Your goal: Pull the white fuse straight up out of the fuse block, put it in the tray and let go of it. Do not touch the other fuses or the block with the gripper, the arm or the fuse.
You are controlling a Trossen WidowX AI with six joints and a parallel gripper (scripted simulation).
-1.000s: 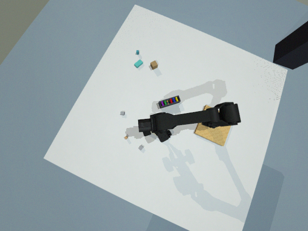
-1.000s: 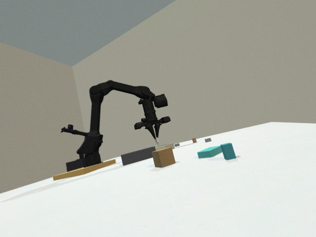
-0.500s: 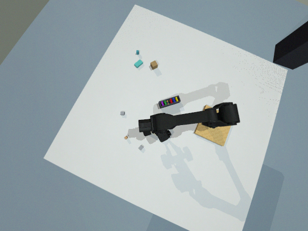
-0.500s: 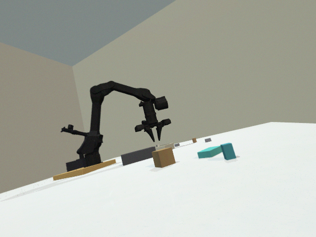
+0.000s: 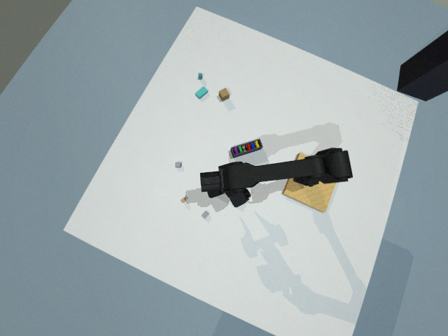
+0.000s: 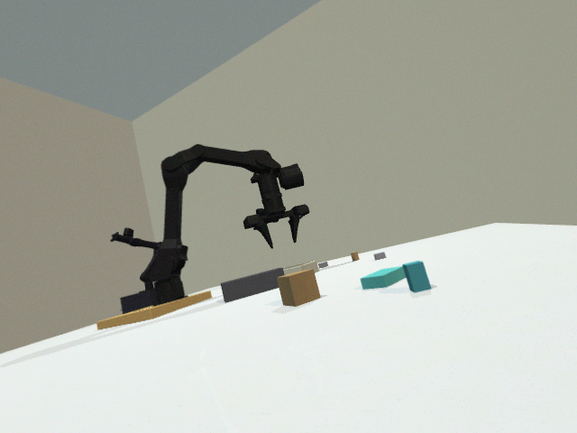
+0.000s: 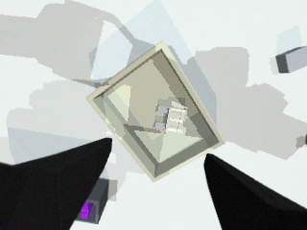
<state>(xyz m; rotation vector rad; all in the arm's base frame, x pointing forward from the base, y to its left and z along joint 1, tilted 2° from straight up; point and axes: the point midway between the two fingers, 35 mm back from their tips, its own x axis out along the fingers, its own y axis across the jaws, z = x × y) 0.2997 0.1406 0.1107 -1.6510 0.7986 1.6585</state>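
While no writing legible, hand (image 6: 282, 241) wide apart, unladen, above white fuse (image 7: 174, 116) in tray (image 7: 192, 102).

The arm (image 6: 173, 205) is showing matte black all over w/ chunky rounded joints, a stubby cylinder sticking out at the wrist, no visible cables, screws or markings, and the claw (image 6: 280, 239) is ending in two black fingers (image 6: 266, 234) tapering to sharp pts.
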